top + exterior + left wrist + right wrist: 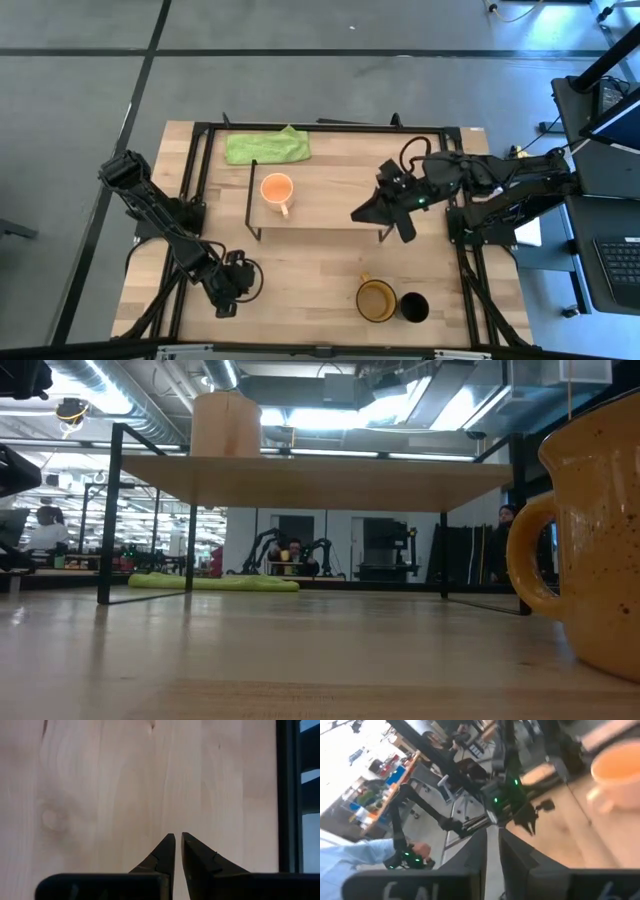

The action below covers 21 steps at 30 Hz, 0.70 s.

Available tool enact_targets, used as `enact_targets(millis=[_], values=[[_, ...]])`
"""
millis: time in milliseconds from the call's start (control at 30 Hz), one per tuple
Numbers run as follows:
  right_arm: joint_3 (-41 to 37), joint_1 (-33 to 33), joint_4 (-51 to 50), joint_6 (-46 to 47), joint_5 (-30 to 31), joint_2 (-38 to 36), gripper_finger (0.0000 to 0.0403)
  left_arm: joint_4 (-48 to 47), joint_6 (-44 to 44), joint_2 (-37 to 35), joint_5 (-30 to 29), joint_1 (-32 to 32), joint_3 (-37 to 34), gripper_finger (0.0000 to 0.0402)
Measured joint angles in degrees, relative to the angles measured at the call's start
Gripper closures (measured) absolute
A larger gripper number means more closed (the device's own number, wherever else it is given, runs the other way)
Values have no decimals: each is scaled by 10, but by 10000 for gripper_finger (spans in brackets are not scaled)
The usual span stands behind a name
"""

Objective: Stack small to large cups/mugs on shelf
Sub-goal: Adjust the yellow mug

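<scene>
The small light-orange ceramic mug with a handle stands upright on the left part of the low light-wood shelf on black wire legs, while the wider olive-yellow speckled mug and the taller black handleless cup sit just beside each other on the wooden tabletop, near its front edge. The right gripper, its fingers nearly together and holding nothing, hangs over the shelf's right end; both floor-level vessels lie toward the front from it, the olive-yellow mug the closer. The left gripper, fingers close together and empty, waits low at the front left, farther from those two than the right one, so the right arm looks better placed to fetch the next mug.
</scene>
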Motion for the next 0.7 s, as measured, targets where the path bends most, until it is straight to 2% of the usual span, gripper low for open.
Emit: enact_targets(millis=[100,167,233,433,567,700], values=[[13,0,-5,-20,9,0,352,-4,0,0,4,0,0,376],[33,0,-56,-11,14,0,352,-4,0,0,5,0,0,376],[65,0,-139,-14,32,3,352,-4,0,0,5,0,0,376],[197,31,-351,-66,142,48,350,-6,-1,0,5,0,0,376],[309,62,-481,-59,151,108,343,-8,-2,0,9,0,0,376],[384,90,-668,-32,145,187,341,-11,-2,0,10,0,0,376]])
